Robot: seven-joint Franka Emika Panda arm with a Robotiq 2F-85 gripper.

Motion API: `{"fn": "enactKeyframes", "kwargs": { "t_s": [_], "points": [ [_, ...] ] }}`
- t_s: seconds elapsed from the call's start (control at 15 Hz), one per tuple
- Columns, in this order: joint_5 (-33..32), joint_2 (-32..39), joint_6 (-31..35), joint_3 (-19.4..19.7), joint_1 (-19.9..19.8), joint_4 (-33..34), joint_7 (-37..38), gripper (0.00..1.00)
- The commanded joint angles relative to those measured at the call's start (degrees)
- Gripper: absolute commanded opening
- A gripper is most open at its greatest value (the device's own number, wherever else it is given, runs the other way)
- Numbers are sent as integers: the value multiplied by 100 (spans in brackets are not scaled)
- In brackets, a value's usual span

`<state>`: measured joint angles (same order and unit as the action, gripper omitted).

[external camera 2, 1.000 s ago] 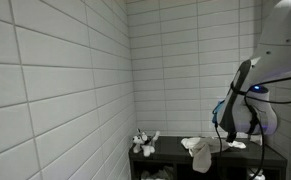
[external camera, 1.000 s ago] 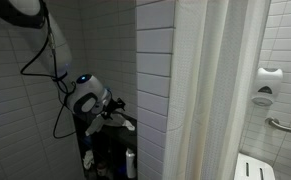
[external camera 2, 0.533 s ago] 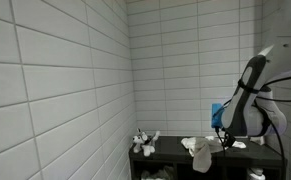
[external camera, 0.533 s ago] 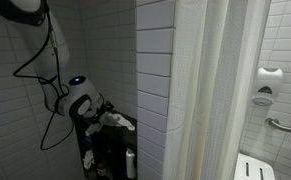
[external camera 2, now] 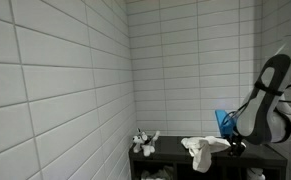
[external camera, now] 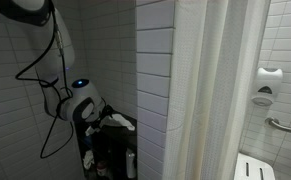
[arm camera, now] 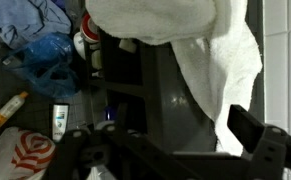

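A crumpled white cloth [external camera 2: 198, 150] lies on top of a dark shelf unit [external camera 2: 165, 158] against the tiled wall. In the wrist view the white cloth [arm camera: 190, 40] hangs over the shelf's edge, filling the top and right. My gripper [arm camera: 175, 150] is open; its two dark fingers stand wide apart with the dark shelf top and the end of the white cloth between them. The right fingertip [arm camera: 257, 138] lies over the cloth's end on the shelf top. In both exterior views the gripper [external camera 2: 235, 147] [external camera: 98, 119] hovers just beside the cloth at shelf-top height.
A small white figurine [external camera 2: 143, 142] stands at the shelf's left end. Below are a blue plastic bag [arm camera: 50, 60], a red-and-white bag [arm camera: 25, 152], a tube [arm camera: 7, 108] and a bottle [external camera: 131, 163]. A shower curtain [external camera: 220, 90] hangs beyond the tiled partition.
The arm has lowered the wrist toward the shelf top and swung it sideways over the last second. The gripper stayed open; the cloth has not moved.
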<state>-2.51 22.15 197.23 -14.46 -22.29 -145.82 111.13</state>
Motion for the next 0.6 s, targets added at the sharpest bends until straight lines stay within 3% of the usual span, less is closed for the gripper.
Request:
{"fn": "enactKeyframes", "kwargs": {
  "t_s": [0.0, 0.2, 0.47, 0.53],
  "points": [
    [-154, -159, -174, -55, -241, -92, -40, 100],
    [-193, -197, -700, -144, -343, -33, -76, 100],
    [-341, -278, -1925, -494, -614, 72, -331, 100],
    [433, -330, -2151, -445, -388, 86, -1045, 100]
  ]
}}
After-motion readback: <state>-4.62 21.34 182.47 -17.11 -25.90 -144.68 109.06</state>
